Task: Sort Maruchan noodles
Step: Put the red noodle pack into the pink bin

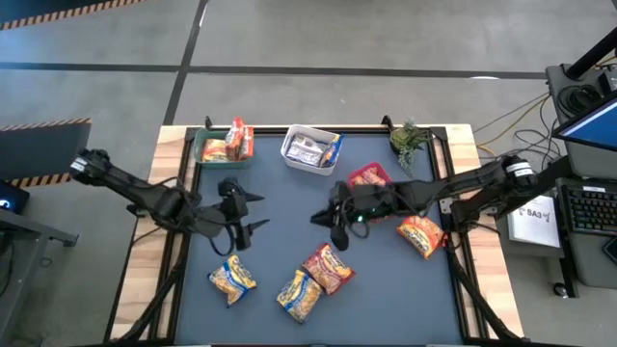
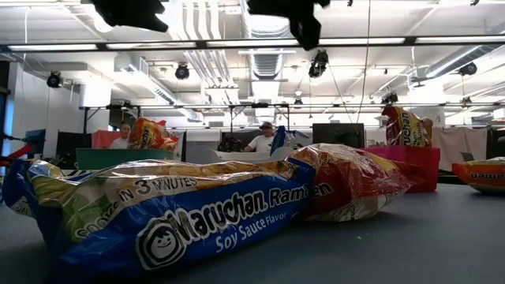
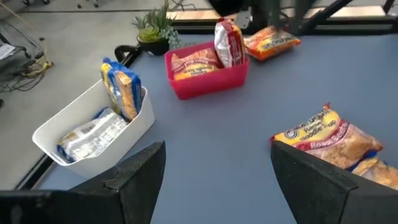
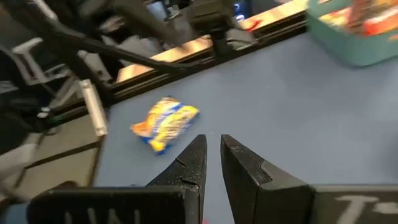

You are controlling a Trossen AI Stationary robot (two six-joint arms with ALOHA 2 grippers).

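Around the white bin (image 1: pixel 310 150) at the far edge of the desk (image 1: pixel 280 241), both arms hang over open blue surface. The left gripper (image 1: pixel 253 212) sits nearer than the bin and toward the green bin's (image 1: pixel 220 149) side, its jaws spread wide with nothing between them. The right gripper (image 1: pixel 326 220) hovers just nearer than the white bin, jaws almost closed and empty.

Nearer still from the right gripper lies a red-and-yellow packet (image 1: pixel 329 267), its long axis slanting across the desk, touching a yellow packet (image 1: pixel 300 294) beside it. A third yellow packet (image 1: pixel 232 280) lies alone, below the left gripper and further from the white bin. By my reading the left arm is the nearer one to that lone packet, and the right arm to the touching pair; either would need to drop toward the near edge.

An orange packet (image 1: pixel 420 235) rests by the right arm, well off to the red bin's (image 1: pixel 367 177) side. The red bin already holds packets, as do the green and white ones. A small plant (image 1: pixel 410 140) stands at the far corner. Room between the grippers and the loose packets looks open; the touching pair may shift together when one is gripped.
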